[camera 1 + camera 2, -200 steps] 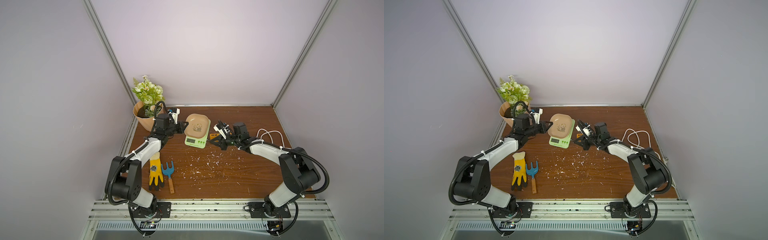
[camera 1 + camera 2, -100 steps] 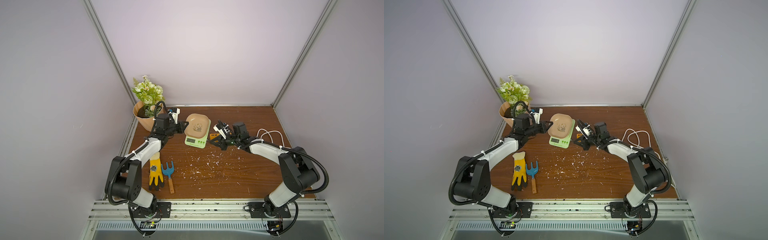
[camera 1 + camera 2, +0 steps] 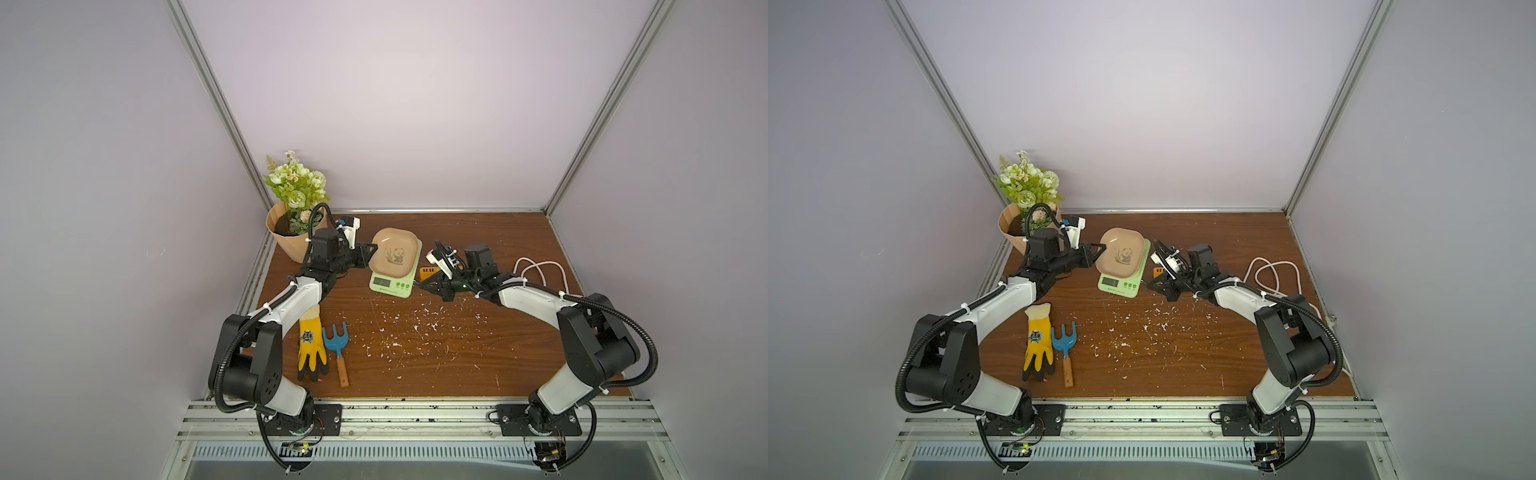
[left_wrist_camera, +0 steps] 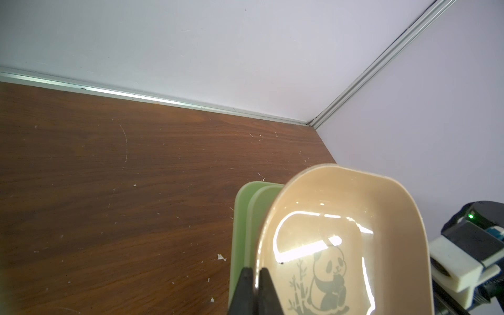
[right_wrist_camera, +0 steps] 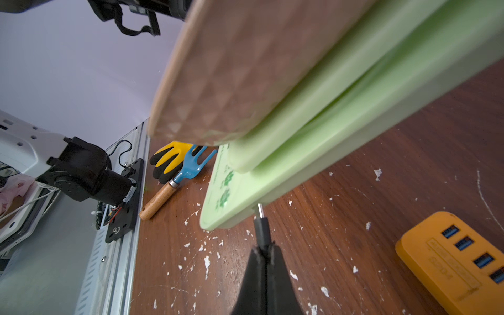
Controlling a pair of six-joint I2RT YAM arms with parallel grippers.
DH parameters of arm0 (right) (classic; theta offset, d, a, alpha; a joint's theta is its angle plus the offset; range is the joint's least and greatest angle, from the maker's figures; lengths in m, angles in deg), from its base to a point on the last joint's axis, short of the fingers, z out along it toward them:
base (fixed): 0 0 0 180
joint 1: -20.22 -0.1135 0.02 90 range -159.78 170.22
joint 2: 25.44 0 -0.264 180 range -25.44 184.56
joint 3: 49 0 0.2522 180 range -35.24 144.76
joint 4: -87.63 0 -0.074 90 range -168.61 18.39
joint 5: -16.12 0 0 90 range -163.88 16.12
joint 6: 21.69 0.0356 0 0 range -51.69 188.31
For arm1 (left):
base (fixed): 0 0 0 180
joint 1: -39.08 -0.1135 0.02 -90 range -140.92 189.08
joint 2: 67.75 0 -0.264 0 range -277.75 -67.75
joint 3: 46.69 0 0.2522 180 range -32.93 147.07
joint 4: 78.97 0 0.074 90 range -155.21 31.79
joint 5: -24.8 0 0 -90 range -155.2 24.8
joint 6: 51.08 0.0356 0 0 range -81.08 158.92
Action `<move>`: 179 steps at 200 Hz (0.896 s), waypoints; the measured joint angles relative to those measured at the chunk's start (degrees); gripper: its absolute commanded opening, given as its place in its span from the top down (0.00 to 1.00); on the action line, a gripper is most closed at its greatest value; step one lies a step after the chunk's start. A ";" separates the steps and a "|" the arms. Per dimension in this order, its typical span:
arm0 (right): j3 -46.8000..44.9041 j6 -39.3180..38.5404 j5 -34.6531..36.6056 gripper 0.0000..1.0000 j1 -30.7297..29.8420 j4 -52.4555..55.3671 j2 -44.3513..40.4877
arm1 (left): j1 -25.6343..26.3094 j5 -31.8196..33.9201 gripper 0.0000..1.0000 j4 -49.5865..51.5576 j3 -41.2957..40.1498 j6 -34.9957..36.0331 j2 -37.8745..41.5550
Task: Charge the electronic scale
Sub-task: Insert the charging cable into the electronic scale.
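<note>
The electronic scale [image 3: 390, 283] [image 3: 1119, 285] is pale green and is held up above the back middle of the table, with a beige panda tray [image 3: 395, 253] [image 4: 341, 207] on top. My left gripper [image 3: 374, 248] [image 4: 255, 271] is shut on the tray's left rim, one finger inside and one outside. My right gripper [image 3: 419, 284] [image 5: 264, 246] is shut on a black charging plug [image 5: 261, 223]. The plug's metal tip meets the scale's [image 5: 327, 136] right side wall near its front corner. How far in it sits I cannot tell.
An orange USB hub [image 3: 428, 272] [image 5: 458, 259] lies just right of the scale, and a white cable [image 3: 540, 270] loops at the far right. A flower pot [image 3: 291, 232] stands at the back left. A yellow glove [image 3: 311, 345] and a blue garden fork [image 3: 336, 345] lie front left. White flecks litter the wood.
</note>
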 measured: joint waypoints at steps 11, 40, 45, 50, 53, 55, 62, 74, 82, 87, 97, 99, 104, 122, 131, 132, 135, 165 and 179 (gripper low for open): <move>0.20 -0.17 0.00 1.00 -0.04 0.57 0.00 | 0.02 0.02 1.00 -0.02 -0.15 0.00 0.13; 0.83 -0.39 0.02 1.00 -0.11 1.55 0.00 | 0.02 0.09 1.00 -0.33 -0.31 0.15 0.46; 0.87 -0.39 0.02 1.00 -0.11 1.62 0.00 | 0.04 0.09 1.00 -0.42 -0.31 0.24 0.46; 0.94 -0.39 0.04 1.00 -0.11 1.77 0.00 | 0.04 0.07 1.00 -0.46 -0.31 0.35 0.46; 1.01 -0.37 0.04 1.00 -0.11 1.86 0.00 | 0.04 0.07 1.00 -0.46 -0.31 0.39 0.46; 1.05 -0.37 0.04 1.00 -0.11 1.99 0.00 | 0.07 0.04 1.00 -0.48 -0.31 0.42 0.46; 1.22 -0.37 0.04 1.00 -0.13 2.29 0.00 | 0.07 0.04 1.00 -0.50 -0.31 0.48 0.46; 1.51 -0.37 0.07 1.00 -0.20 2.78 0.00 | 0.07 0.02 1.00 -0.87 -0.42 0.66 0.46; 1.70 -0.39 0.09 1.00 -0.26 3.21 0.00 | 0.07 0.00 1.00 -1.09 -0.44 0.74 0.46; 1.79 -0.42 0.09 1.00 -0.26 3.41 0.00 | 0.07 -0.02 1.00 -1.22 -0.46 0.83 0.46; 1.92 -0.55 0.11 1.00 -0.33 3.78 0.00 | 0.07 -0.04 1.00 -1.31 -0.50 0.90 0.48; 1.95 -0.59 0.09 1.00 -0.33 3.85 0.00 | 0.07 -0.02 1.00 -1.31 -0.52 0.92 0.50; 2.01 -0.68 0.11 1.00 -0.37 4.09 0.00 | 0.11 -0.04 1.00 -1.31 -0.55 0.96 0.50; 2.23 -1.05 0.13 1.00 -0.59 4.92 0.00 | 0.22 -0.02 1.00 -1.33 -0.59 1.27 0.50; 2.32 -1.29 0.15 1.00 -0.70 5.31 0.00 | 0.22 -0.02 1.00 -1.33 -0.61 1.40 0.50; 2.34 -1.31 0.15 1.00 -0.72 5.33 0.00 | 0.22 -0.02 1.00 -1.33 -0.63 1.42 0.50; 2.40 -1.42 0.17 1.00 -0.79 5.53 0.00 | 0.22 -0.02 1.00 -1.31 -0.63 1.46 0.50; 2.97 -2.29 0.42 1.00 -1.14 7.21 0.00 | 0.24 -0.02 1.00 -1.36 -0.94 1.66 0.52; 3.06 -2.62 0.59 1.00 -1.27 7.78 0.00 | 0.28 -0.07 1.00 -1.38 -1.11 1.70 0.52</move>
